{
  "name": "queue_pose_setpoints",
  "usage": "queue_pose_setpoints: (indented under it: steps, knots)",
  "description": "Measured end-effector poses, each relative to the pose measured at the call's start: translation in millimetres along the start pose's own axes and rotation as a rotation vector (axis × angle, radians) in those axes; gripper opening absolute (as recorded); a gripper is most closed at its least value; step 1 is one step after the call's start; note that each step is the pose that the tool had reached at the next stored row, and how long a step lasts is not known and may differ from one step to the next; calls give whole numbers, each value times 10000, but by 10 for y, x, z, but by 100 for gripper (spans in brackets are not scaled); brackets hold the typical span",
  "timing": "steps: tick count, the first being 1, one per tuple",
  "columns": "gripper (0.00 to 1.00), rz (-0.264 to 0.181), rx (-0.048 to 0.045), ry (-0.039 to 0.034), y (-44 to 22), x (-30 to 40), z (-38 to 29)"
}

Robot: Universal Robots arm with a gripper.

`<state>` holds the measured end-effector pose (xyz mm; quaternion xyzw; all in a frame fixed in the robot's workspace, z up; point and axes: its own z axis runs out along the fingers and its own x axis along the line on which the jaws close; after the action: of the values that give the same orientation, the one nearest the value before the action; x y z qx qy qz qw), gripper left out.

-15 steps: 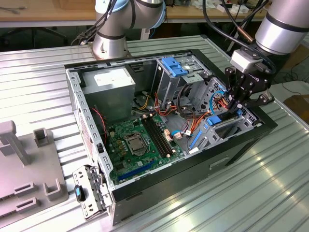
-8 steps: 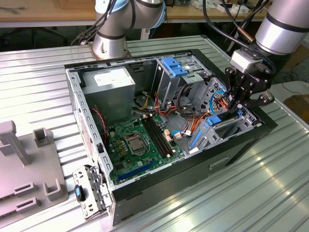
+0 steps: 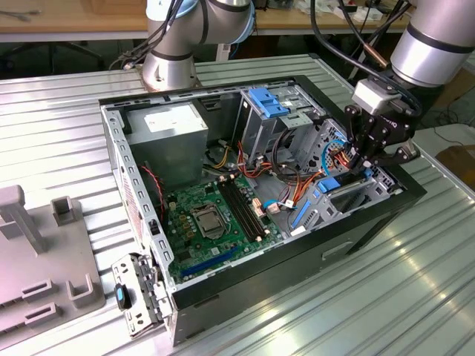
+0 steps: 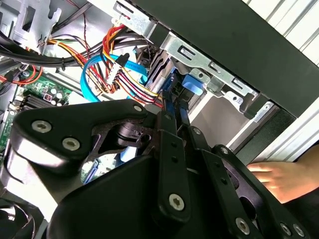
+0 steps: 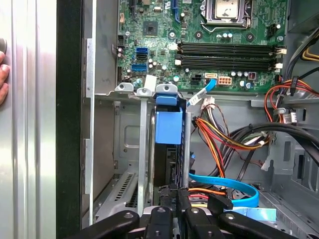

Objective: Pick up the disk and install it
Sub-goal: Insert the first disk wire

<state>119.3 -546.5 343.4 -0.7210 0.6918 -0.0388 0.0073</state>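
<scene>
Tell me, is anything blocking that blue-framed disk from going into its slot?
Nothing visible does. In the first wrist view the disk already stands between the rails of the metal cage, with the gripper holding its edge, jaws closed. The cables lie beside the cage, not in the slot.

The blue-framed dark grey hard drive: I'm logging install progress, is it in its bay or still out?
In: the blue-framed hard drive stands on edge between the grey metal bay rails, the hand at its near end.
</scene>
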Motion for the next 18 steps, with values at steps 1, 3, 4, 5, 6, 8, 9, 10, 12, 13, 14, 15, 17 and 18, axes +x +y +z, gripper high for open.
queue_pose_setpoints:
  steps: [1,3,4,5,6,8,9,10,12,13,14,15,17,18]
  knots:
    - [16,0,0,-1,0,0,2]
    - [16,0,0,-3,0,-1,8]
    - [16,1,1,-8,1,-1,19]
    - [16,1,0,-2,2,-1,31]
    - [16,0,-1,3,3,-2,41]
    - [16,1,-1,4,5,-3,64]
    - [16,1,-1,-1,5,-3,69]
    - [16,1,0,-9,5,-3,73]
    - [16,1,0,-8,5,-3,74]
    - [16,0,1,-8,5,-4,74]
    - [16,0,2,-17,4,-5,77]
    - [17,1,4,-36,5,-5,86]
    - [24,1,2,-27,4,-3,77]
    - [24,2,2,-28,3,-3,56]
